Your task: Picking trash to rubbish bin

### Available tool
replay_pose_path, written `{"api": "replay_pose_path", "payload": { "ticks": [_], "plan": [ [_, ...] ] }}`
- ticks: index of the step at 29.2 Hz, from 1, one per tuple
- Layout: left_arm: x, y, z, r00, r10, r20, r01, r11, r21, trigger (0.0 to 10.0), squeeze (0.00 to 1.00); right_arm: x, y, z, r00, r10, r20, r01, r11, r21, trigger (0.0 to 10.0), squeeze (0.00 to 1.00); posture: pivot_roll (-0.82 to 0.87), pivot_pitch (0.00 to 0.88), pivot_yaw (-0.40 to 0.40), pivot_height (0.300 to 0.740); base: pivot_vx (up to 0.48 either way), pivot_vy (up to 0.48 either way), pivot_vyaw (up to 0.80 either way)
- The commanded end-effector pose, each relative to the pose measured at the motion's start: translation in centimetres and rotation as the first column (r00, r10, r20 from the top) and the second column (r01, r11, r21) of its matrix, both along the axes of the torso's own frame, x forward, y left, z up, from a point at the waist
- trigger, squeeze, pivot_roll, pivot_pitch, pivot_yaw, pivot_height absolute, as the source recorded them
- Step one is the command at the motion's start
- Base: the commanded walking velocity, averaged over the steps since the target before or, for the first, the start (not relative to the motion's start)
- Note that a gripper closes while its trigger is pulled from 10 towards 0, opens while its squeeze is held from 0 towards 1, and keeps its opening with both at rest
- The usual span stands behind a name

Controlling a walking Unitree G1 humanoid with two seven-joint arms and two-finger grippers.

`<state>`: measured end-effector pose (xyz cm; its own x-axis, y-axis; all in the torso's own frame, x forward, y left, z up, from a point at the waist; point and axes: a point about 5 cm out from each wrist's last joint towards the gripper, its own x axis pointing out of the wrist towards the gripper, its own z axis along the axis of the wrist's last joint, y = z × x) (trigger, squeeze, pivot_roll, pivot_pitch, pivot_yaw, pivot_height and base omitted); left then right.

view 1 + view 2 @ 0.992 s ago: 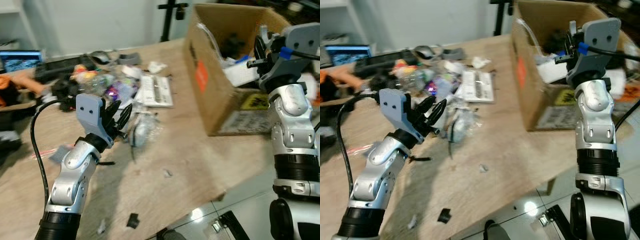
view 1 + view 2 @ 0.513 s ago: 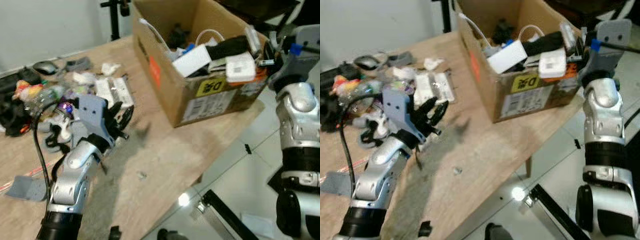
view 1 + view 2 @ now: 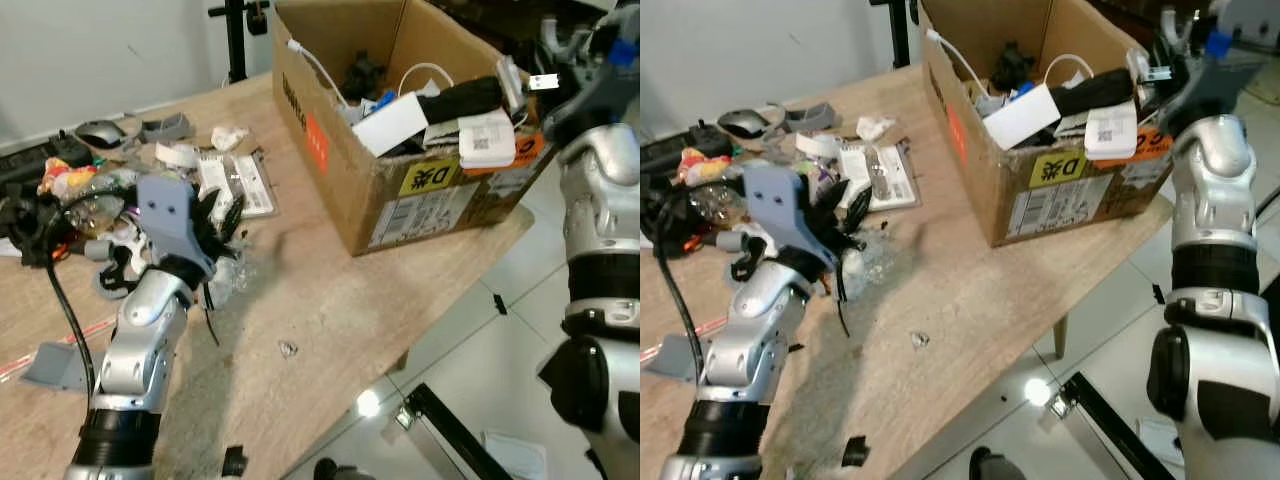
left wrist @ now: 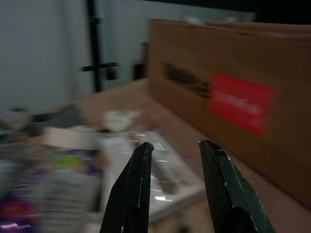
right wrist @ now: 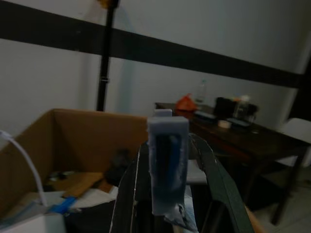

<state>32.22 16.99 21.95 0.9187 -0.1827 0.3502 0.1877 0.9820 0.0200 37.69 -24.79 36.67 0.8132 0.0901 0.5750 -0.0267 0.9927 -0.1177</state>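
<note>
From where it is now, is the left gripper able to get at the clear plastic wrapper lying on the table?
Probably yes: the left gripper is open well above the clear plastic wrapper, with nothing between them.

We saw a wooden table (image 3: 330, 330) before a pale wall (image 3: 100, 45), a glossy tiled floor (image 3: 500, 390) reflecting a light, and a dark desk (image 5: 233, 138) with a white chair (image 5: 296, 131).
</note>
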Motion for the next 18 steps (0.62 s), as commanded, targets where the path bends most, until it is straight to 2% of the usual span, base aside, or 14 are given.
{"api": "replay_pose_path", "payload": {
  "ticks": [1,6,8,9,11,17,18],
  "plan": [
    [0.1,0.8,-0.2,0.999,0.041,-0.018,-0.04,0.999,0.029,10.0,0.0,0.8,0.1,-1.1,0.996,0.062,-0.063,-0.061,0.998,0.013,10.0,0.0,0.08,0.225,-0.008,0.74,0.0,0.0,0.0],
    [0.1,1.0,-0.3,0.999,0.028,-0.04,-0.026,0.998,0.062,10.0,0.0,1.4,1.2,-1.3,0.981,0.163,-0.101,-0.162,0.987,0.021,10.0,0.0,0.1,0.224,0.014,0.74,0.0,0.0,0.0],
    [0.1,1.0,-0.3,0.999,0.028,-0.04,-0.026,0.998,0.062,10.0,0.0,1.4,1.2,-1.3,0.981,0.163,-0.101,-0.162,0.987,0.021,10.0,0.0,0.1,0.224,0.014,0.74,0.0,0.0,0.0],
    [0.3,0.9,-0.2,0.999,0.017,-0.039,-0.012,0.993,0.115,10.0,0.0,1.9,1.7,-1.5,0.976,0.173,-0.133,-0.173,0.985,0.006,10.0,0.0,0.12,0.231,0.03,0.74,0.0,0.0,0.0],
    [0.4,1.0,-0.1,0.999,0.019,-0.033,-0.014,0.99,0.138,10.0,0.0,2.2,1.9,-1.5,0.974,0.181,-0.134,-0.18,0.983,0.014,10.0,0.0,0.12,0.231,0.041,0.74,0.0,0.0,0.0],
    [0.6,1.3,0.1,0.999,0.029,-0.028,-0.024,0.99,0.137,10.0,0.0,2.3,1.9,-1.0,0.969,0.212,-0.126,-0.209,0.977,0.036,10.0,0.02,0.13,0.229,0.048,0.74,0.0,0.0,0.0],
    [0.6,1.4,0.3,0.999,0.028,-0.023,-0.025,0.991,0.134,10.0,0.0,2.3,2.0,-0.7,0.966,0.225,-0.125,-0.223,0.974,0.033,10.0,0.92,0.14,0.23,0.048,0.74,0.0,0.0,0.0]
  ]
}}
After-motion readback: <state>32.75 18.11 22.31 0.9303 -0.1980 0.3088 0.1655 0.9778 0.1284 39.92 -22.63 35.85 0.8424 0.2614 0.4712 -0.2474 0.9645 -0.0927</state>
